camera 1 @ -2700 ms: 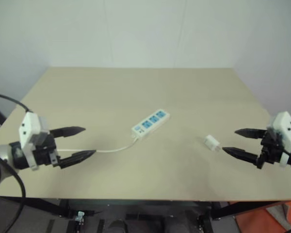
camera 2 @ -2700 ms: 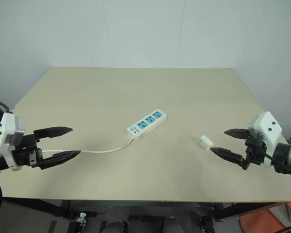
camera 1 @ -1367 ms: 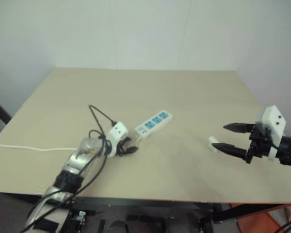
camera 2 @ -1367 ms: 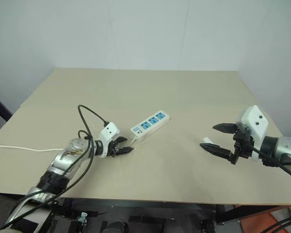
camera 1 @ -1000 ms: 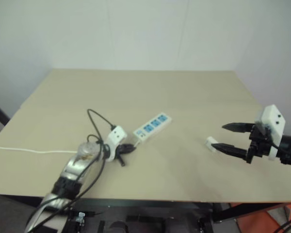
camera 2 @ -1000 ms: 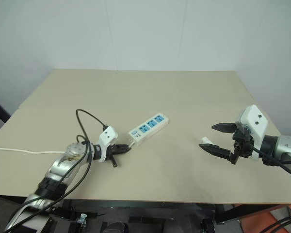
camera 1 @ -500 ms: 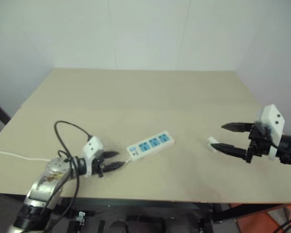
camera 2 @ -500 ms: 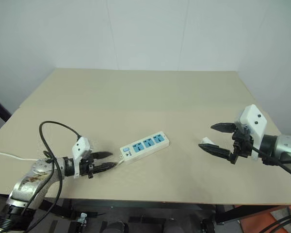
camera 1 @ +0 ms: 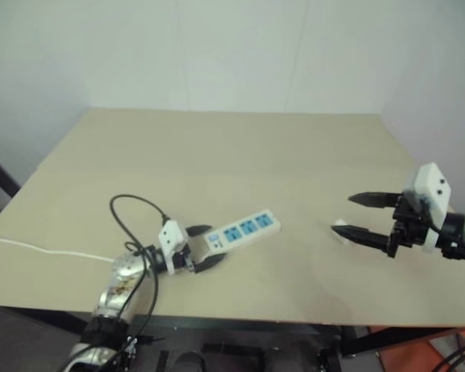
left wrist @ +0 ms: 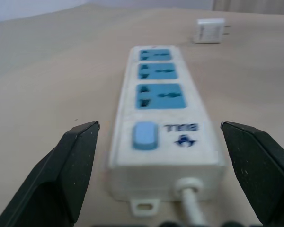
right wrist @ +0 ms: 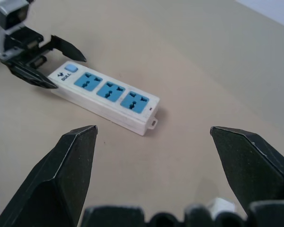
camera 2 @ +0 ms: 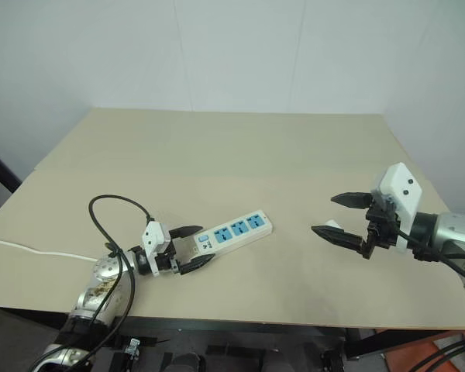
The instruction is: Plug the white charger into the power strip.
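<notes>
My left gripper (camera 2: 186, 248) sat low over the table (camera 2: 240, 155), its two black fingers spread wide and holding nothing. The switch end of the power strip (camera 2: 234, 232) lay between those fingertips: one finger stood on each side of the blue switch (left wrist: 145, 136), and I could not tell whether either finger touched the casing. The thin white cord (left wrist: 190, 205) left that end of the strip and ran back toward my left wrist. From there the strip extended away from my left gripper at a slant toward my right side, flat on the table with its three blue sockets (left wrist: 160, 96) facing up.

The white charger (left wrist: 208, 30) lay on the table beyond the far end of the strip, well apart from it and with its prongs pointing sideways. It rested well below the lower finger of my right gripper (camera 2: 339, 216), which was not touching it.

My right gripper hung above the table on the right, its fingers also spread wide and empty, pointed toward the strip and my left gripper
</notes>
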`<state>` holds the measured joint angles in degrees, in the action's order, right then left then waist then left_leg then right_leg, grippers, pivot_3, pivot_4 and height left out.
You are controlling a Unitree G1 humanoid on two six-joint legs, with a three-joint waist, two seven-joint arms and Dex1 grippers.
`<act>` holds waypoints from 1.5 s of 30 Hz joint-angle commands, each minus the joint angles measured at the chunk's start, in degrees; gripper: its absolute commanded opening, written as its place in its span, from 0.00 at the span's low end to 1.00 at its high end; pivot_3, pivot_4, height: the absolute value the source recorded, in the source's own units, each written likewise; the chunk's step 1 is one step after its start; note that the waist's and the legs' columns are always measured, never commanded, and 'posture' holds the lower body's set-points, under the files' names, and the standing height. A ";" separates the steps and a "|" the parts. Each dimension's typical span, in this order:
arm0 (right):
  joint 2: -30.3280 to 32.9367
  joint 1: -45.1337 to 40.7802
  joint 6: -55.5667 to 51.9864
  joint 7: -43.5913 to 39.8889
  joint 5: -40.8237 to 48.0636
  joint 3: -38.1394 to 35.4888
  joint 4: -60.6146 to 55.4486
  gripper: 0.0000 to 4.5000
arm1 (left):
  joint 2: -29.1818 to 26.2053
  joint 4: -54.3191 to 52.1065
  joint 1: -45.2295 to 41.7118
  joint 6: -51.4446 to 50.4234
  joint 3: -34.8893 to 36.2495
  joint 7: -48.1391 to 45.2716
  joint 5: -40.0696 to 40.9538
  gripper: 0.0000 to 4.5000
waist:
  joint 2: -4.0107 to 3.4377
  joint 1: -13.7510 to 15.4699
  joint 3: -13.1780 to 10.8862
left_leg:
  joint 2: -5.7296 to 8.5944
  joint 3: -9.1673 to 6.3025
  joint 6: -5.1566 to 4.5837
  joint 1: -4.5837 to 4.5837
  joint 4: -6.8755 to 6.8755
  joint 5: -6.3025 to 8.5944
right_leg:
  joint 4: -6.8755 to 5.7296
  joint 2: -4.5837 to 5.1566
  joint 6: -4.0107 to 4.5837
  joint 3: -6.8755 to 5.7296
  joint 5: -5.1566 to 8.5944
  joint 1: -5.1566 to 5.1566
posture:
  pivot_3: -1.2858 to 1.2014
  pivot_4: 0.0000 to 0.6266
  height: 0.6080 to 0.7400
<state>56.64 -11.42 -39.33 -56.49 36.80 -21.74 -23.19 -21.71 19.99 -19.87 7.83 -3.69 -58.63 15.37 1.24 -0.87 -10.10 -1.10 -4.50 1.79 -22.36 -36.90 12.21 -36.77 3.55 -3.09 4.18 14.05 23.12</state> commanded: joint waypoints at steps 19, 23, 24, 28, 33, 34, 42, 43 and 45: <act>0.97 -2.18 -1.43 2.46 4.46 -1.64 -3.21 1.00 | 4.62 13.23 -5.87 8.81 -4.03 -5.21 -4.82 0.80 | -0.01 0.10 0.01 | 0.02 -0.01 0.00 0.05 -0.01 0.00 | 0.01 0.01 -0.10 0.00 0.03 -0.07 | 0.52 0.24 1.00; 0.83 -1.78 -1.70 2.64 4.64 -1.97 -3.64 1.00 | 4.85 12.72 -4.14 9.26 -3.24 -4.75 -3.74 0.74 | -0.07 0.06 0.06 | 0.01 -0.01 0.00 0.09 -0.01 0.00 | -0.01 0.01 -0.10 0.00 0.03 -0.10 | 0.52 0.24 1.00; 0.82 -1.73 -1.67 2.66 4.61 -1.91 -3.64 1.00 | 4.87 12.53 -3.99 9.15 -3.12 -4.80 -3.52 0.74 | -0.10 0.05 0.09 | 0.01 -0.01 0.00 0.10 -0.01 0.00 | -0.01 0.01 -0.10 0.00 0.04 -0.10 | 0.52 0.24 1.00; 1.36 -2.36 -0.90 1.54 4.14 -0.79 -2.02 1.00 | 3.85 9.52 -4.93 7.38 -3.70 -7.77 -2.56 0.74 | -0.13 0.00 0.12 | 0.01 -0.01 0.00 0.10 -0.01 0.00 | -0.01 0.00 -0.11 0.00 0.04 -0.09 | 0.52 0.24 1.00; 2.91 -6.52 0.25 -0.97 1.65 3.91 3.05 1.00 | 1.40 5.93 -7.27 4.04 -6.53 -18.11 -0.27 0.74 | -0.13 -0.20 0.12 | 0.01 -0.01 0.00 0.05 -0.01 0.00 | 0.00 0.00 -0.10 0.00 0.04 -0.04 | 0.52 0.24 1.00; 3.10 -7.25 0.30 -1.29 1.20 4.73 3.75 1.00 | 1.24 5.66 -7.36 4.11 -6.84 -19.22 -0.14 0.74 | -0.14 -0.19 0.11 | 0.01 -0.01 0.00 0.05 0.00 0.00 | -0.01 -0.01 -0.10 -0.01 0.04 -0.04 | 0.52 0.24 1.00; 2.83 -14.93 -3.29 -0.99 -0.87 11.87 7.56 1.00 | 3.52 12.87 -8.70 9.18 -7.75 -20.27 -2.70 0.74 | -0.13 -0.01 0.11 | 0.02 -0.02 0.00 0.00 -0.01 0.00 | 0.01 0.00 -0.09 0.00 0.04 0.00 | 0.52 0.24 1.00; 2.66 -16.28 -4.72 0.20 -1.27 12.87 7.87 1.00 | 3.91 13.38 -8.84 9.33 -7.68 -20.05 -2.76 0.74 | -0.13 0.14 0.11 | 0.01 -0.02 0.00 0.00 -0.02 0.00 | 0.01 0.01 -0.09 -0.02 0.04 -0.02 | 0.52 0.24 1.00; 1.67 -25.47 -18.29 6.31 -1.28 17.53 9.42 1.00 | 4.36 14.15 -8.57 10.13 -7.58 -20.01 -2.91 0.74 | -0.16 -0.10 0.11 | 0.02 -0.03 0.00 0.00 -0.04 0.00 | 0.01 0.02 -0.09 -0.01 0.03 -0.01 | 0.52 0.24 1.00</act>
<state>58.21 -32.52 -49.73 -54.33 35.73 -5.20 -13.86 -18.25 33.38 -28.29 17.18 -10.25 -79.02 13.56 1.08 -0.97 -9.99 -1.07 -4.50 1.79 -22.35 -36.95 12.21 -36.78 3.58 -3.20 4.20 14.07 23.11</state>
